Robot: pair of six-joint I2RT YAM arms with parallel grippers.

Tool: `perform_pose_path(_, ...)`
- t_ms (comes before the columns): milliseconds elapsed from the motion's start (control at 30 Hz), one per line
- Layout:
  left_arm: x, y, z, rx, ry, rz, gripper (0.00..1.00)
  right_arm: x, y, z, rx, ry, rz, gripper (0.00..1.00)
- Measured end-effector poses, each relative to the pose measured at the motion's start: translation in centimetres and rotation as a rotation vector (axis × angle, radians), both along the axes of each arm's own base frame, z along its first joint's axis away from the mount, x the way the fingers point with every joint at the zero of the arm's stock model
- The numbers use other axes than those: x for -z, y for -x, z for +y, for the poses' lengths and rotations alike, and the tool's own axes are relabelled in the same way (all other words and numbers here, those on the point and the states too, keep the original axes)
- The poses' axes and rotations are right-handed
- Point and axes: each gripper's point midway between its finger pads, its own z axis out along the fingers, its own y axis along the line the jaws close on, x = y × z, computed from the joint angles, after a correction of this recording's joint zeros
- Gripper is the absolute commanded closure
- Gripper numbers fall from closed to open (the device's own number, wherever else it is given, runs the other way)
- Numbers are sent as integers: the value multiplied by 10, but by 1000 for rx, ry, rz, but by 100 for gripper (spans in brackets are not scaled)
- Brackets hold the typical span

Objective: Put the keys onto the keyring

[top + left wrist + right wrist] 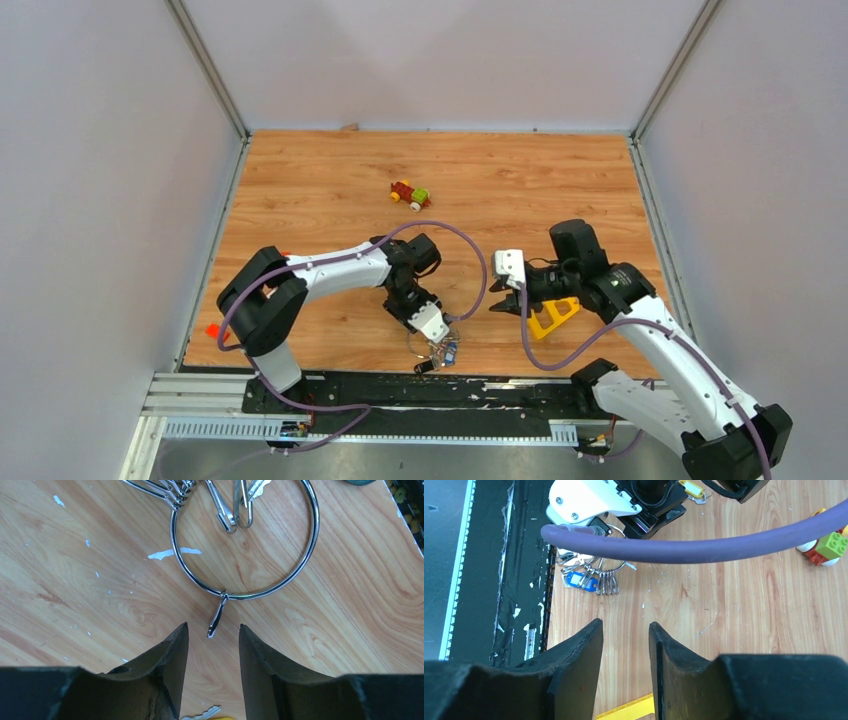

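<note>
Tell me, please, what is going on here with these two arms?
Two robot arms are working on getting keys onto a keyring. The left fingers are open and poised at the keyring, which lies on the table near the front edge with several clips already on it. The right fingers are open too, holding nothing, beside a yellow triangle. A toy car sits farther back.

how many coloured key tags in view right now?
2. Blue tag in the key bunch; yellow tag apart from it, beside the left hand. Others may be hidden under that hand.
</note>
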Motion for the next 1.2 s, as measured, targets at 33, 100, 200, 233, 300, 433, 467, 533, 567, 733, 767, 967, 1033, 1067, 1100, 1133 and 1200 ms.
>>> perform_pose_path(33, 0, 0, 0, 1, -2, -2, 51, 1, 0, 0, 1, 3, 5, 62)
perform_pose_path(100, 1, -1, 1, 1, -5, -7, 53, 2, 0, -1, 2, 6, 10, 62)
perform_pose_path(200, 2, -3, 2, 0, -12, -12, 56, 4, 0, 0, 2, 9, 17, 63)
perform_pose_path(233, 3, -3, 2, 0, -15, -12, 58, 4, 0, 0, 2, 10, 19, 63)
perform_pose_path(300, 5, -3, 2, 0, -18, -10, 61, 5, 0, 0, 2, 12, 21, 64)
perform_pose_path(433, 7, -3, 1, -1, -19, -7, 70, 5, 0, 0, 2, 12, 22, 64)
perform_pose_path(467, 7, -3, 1, -3, -16, -5, 73, 5, 0, 0, 2, 12, 22, 64)
perform_pose_path(533, 7, -2, 0, -6, -9, 0, 84, 5, 0, 0, 2, 12, 22, 65)
perform_pose_path(567, 8, -1, 0, -9, -7, 5, 88, 5, 0, 0, 2, 12, 22, 65)
perform_pose_path(733, 8, 0, 0, -57, -11, 18, 100, 4, -2, -2, 11, 10, 17, 66)
perform_pose_path(767, 8, 0, 0, -76, -14, 22, 100, 3, -2, -2, 14, 9, 16, 65)
perform_pose_path(967, -8, -1, 3, -308, -40, 112, 100, 0, -4, -3, 27, 1, 13, 65)
perform_pose_path(1033, -25, -10, -3, -434, -15, 161, 100, -4, -7, -1, 31, -10, 3, 65)
perform_pose_path(1067, -33, -13, -6, -484, 1, 185, 100, -6, -8, -1, 33, -16, -3, 65)
perform_pose_path(1100, -43, -16, -9, -544, 19, 223, 100, -9, -10, 1, 35, -26, -12, 65)
perform_pose_path(1133, -53, -18, -12, -598, 39, 265, 100, -12, -12, 2, 36, -36, -23, 64)
perform_pose_path(1200, -73, -19, -18, -699, 78, 356, 100, -19, -16, 5, 38, -59, -46, 62)
